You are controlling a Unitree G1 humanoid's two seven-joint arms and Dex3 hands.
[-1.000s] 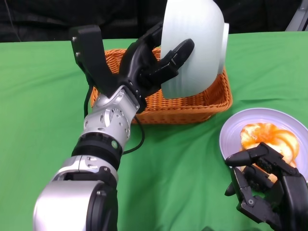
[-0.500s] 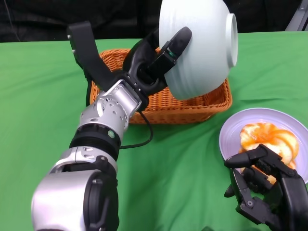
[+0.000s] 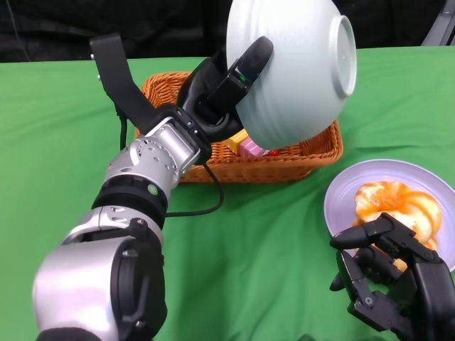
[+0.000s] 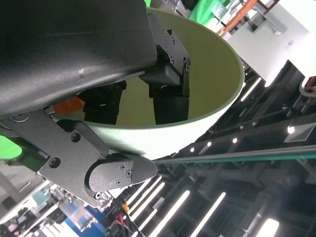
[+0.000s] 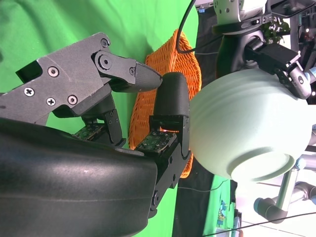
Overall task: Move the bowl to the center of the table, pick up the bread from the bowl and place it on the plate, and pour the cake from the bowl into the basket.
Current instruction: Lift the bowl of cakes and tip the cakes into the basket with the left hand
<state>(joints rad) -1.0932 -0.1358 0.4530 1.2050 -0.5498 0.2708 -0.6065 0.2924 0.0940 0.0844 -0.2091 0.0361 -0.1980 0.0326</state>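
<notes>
My left hand [image 3: 222,91] grips the pale green bowl [image 3: 290,69] by its rim, thumb outside and fingers inside. It holds the bowl high over the orange wicker basket [image 3: 316,151], tipped on its side with its foot to the right. A pink and yellow piece of cake [image 3: 249,146] lies in the basket under the bowl. The glazed orange bread [image 3: 394,204] sits on the lavender plate [image 3: 353,186] at the right. My right hand [image 3: 389,278] hovers at the plate's near edge, fingers closed and empty. The right wrist view shows the bowl [image 5: 242,133] raised beside the basket [image 5: 183,64].
Green cloth covers the table [image 3: 270,256]. A black cable [image 3: 202,202] hangs from my left forearm down to the cloth in front of the basket. The left wrist view shows the bowl's inside [image 4: 210,74] against a ceiling with strip lights.
My left hand has lifted and turned the bowl further, so its foot now faces right. The cake, hidden before, has tumbled out of the bowl into the basket. The right hand has stayed put.
</notes>
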